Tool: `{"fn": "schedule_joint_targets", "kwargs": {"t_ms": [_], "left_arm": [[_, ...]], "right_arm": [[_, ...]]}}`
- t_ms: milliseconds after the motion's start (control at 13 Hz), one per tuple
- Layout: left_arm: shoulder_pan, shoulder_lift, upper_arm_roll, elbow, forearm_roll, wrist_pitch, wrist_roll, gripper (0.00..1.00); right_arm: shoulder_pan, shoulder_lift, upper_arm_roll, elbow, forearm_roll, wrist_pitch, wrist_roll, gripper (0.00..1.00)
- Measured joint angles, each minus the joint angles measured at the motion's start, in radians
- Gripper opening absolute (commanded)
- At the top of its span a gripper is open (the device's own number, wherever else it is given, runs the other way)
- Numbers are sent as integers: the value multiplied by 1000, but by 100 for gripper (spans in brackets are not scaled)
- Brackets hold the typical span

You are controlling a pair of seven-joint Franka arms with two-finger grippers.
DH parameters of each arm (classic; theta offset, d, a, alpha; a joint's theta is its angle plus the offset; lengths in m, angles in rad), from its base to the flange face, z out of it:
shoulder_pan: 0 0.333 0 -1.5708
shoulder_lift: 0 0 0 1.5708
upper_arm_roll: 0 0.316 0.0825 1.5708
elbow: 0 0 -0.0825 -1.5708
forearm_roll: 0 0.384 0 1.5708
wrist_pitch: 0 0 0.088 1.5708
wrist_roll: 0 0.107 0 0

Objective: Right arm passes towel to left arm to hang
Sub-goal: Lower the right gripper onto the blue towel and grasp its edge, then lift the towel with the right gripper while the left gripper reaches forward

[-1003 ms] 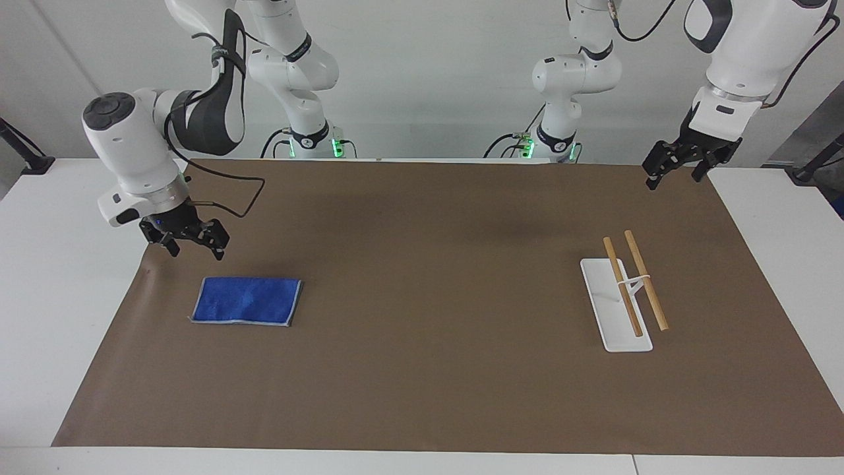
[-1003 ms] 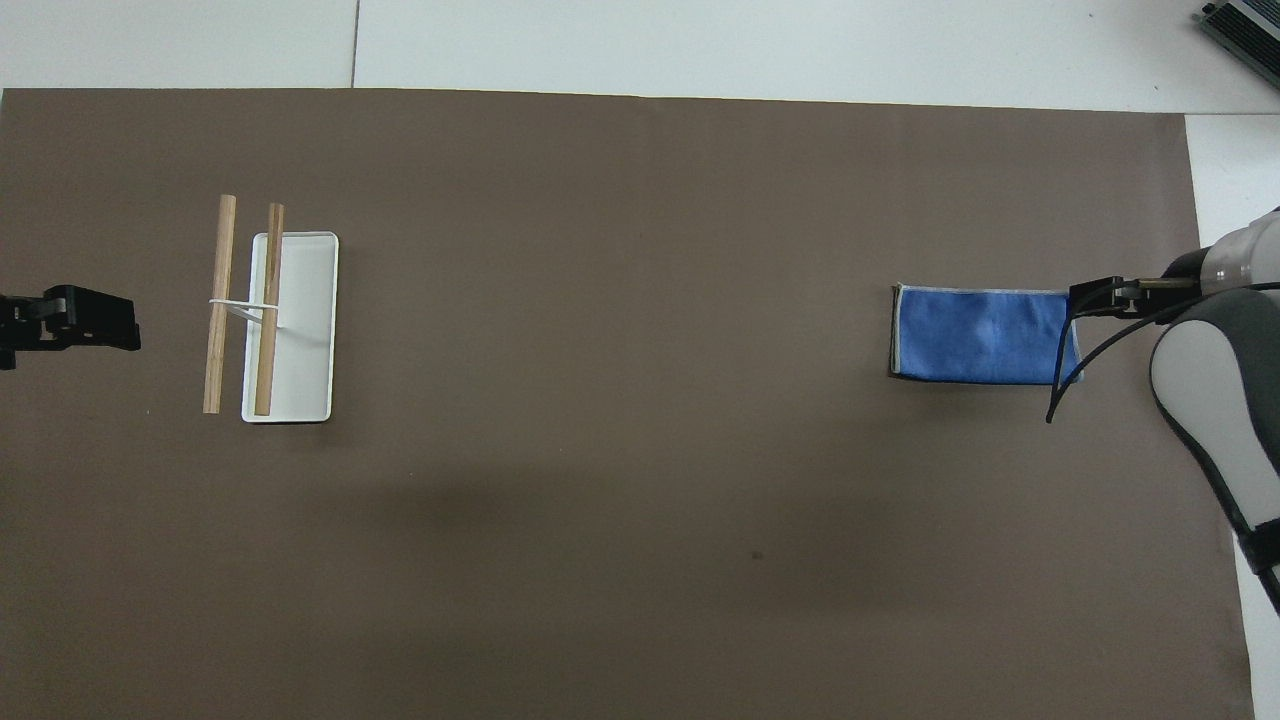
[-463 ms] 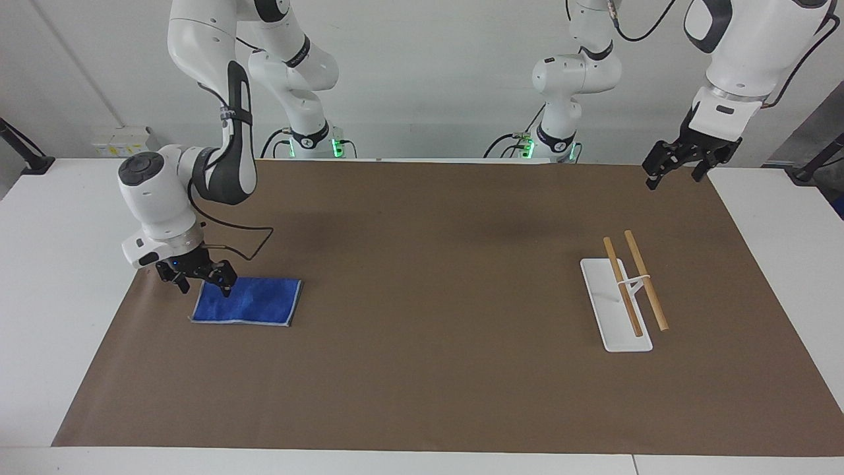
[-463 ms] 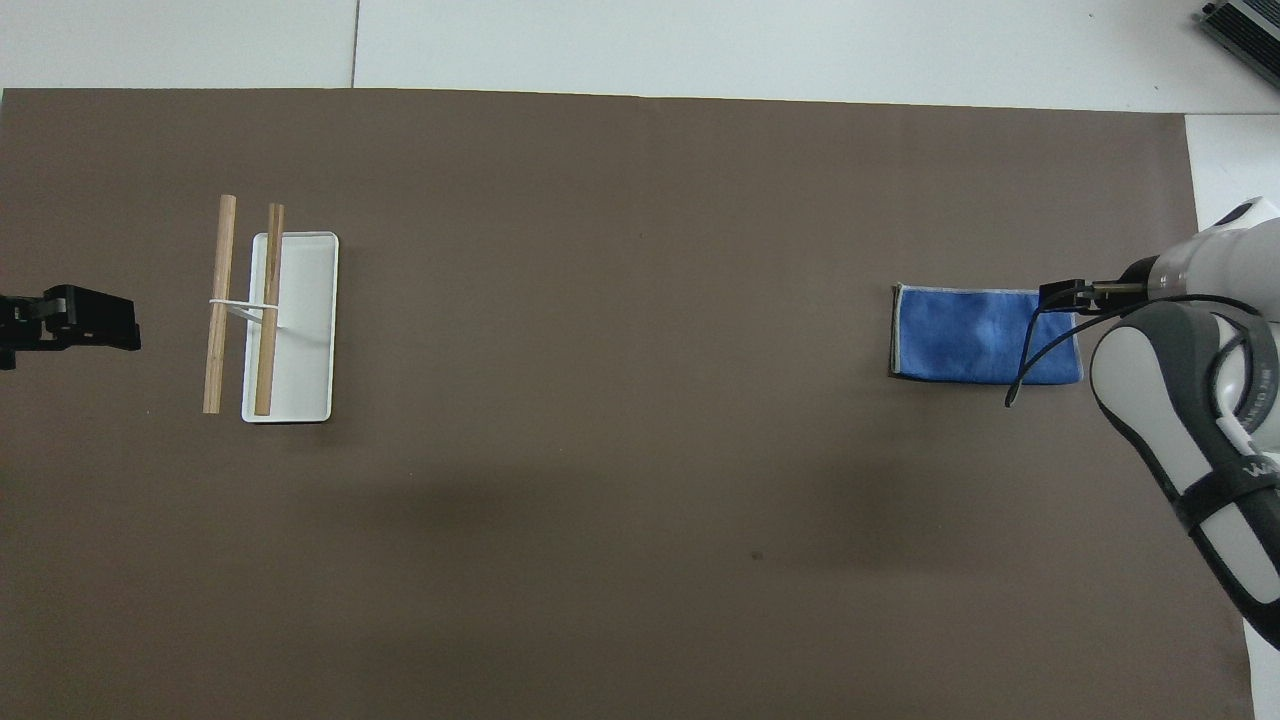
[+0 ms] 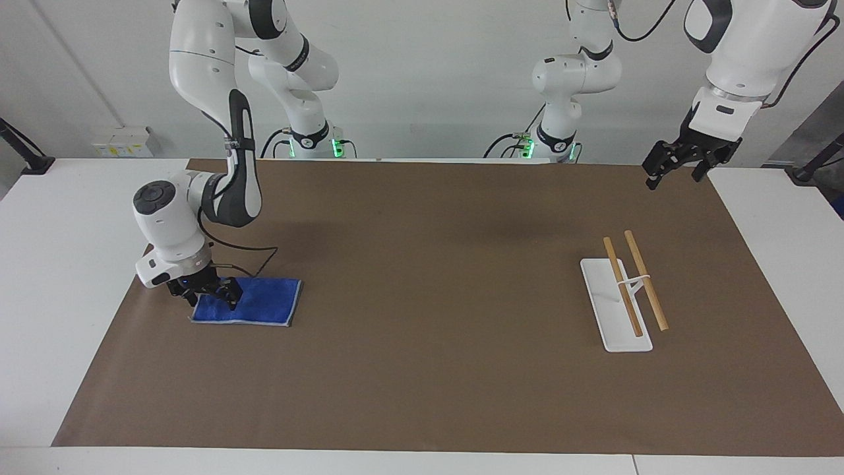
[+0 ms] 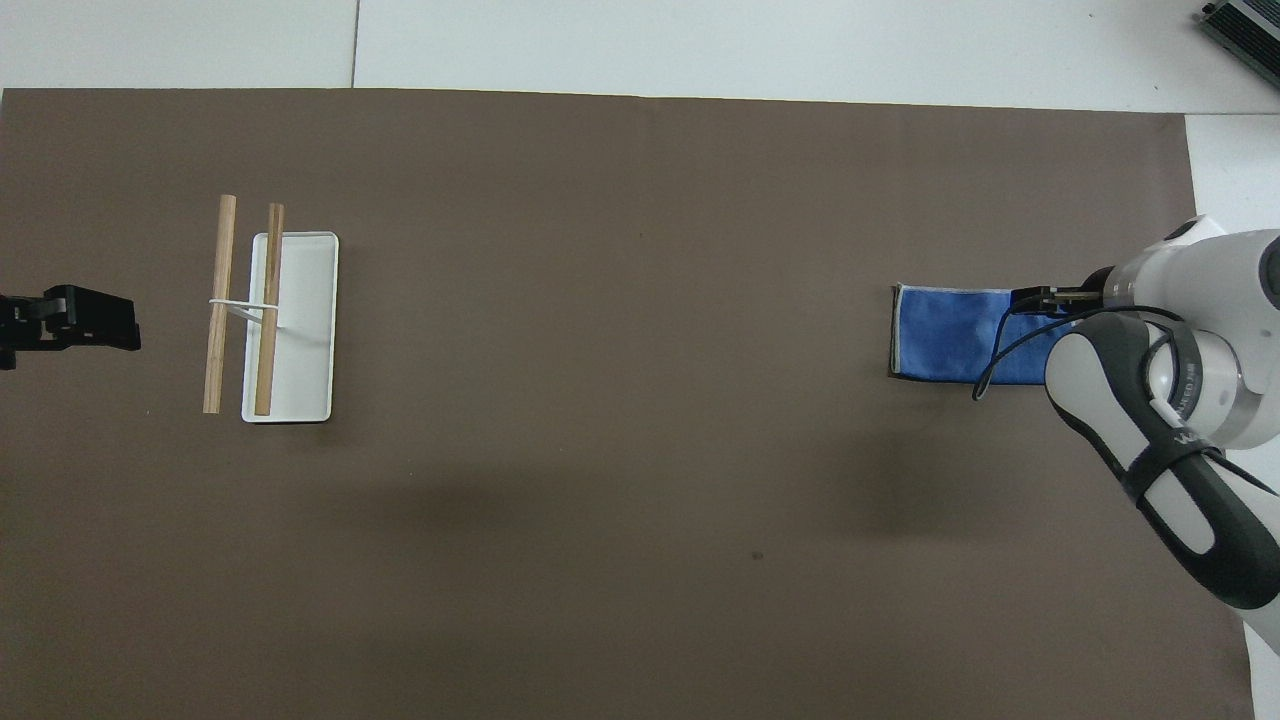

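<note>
A white table (image 5: 66, 277) carries a brown mat (image 5: 422, 369) covering most of its top; a pale wall stands at the robots' end.

Change noted: over the last second the right gripper (image 5: 210, 295) has come down from above the mat near the towel's corner to the towel (image 5: 254, 302) itself, at its end toward the right arm's end of the table. In the facing view its fingers stand apart and reach the cloth's surface; whether they press it cannot be told. The towel lies flat and has not shifted. Judgement: the pick-up is at hand but no grasp is made; the handover and hanging are not yet begun.

From the robots' side: the left gripper (image 5: 678, 166) hangs over the mat at the left arm's end, fingers spread and empty, waiting, unmoved over that second. The towel and the rack (image 5: 618, 305) lie at about the same depth as it, well apart, the rack toward the left arm's end.

Count: one towel; one rack, of one white base plate (image 6: 300, 330) and two wooden rails (image 6: 220, 300) on a white bracket; two arms, two grippers.
</note>
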State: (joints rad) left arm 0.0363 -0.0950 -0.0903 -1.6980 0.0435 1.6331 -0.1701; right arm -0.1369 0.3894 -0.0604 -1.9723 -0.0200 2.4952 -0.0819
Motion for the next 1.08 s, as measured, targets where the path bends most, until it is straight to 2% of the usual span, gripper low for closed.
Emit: {"fn": "schedule_joint_targets", "kwargs": {"t_ms": [154,309,463,540,617,849,1003,1080], "left_arm": [[0,0,0,0,0,0,0,100],[0,0,0,0,0,0,0,100],[0,0,0,0,0,0,0,100],[0,0,0,0,0,0,0,100],[0,0,0,0,0,0,0,100],[0,0,0,0,0,0,0,100],[0,0,0,0,0,0,0,100],[0,0,0,0,0,0,0,100]], "right_arm": [[-5,8,0,-1,0,0,-4,70],[-4,5,1,-1,0,0,-7,53],[-4,-2,1,0,0,0,-7,29],[-4,-5,1,0,0,0,-7,21],[-4,-7,2,0,0,0,-7,15],[-2,-9,3,1,0,0,-7,10],[3,-24,5,2,0,0,-7,0],[5,-39,8,3,0,-3,-7,0]]}}
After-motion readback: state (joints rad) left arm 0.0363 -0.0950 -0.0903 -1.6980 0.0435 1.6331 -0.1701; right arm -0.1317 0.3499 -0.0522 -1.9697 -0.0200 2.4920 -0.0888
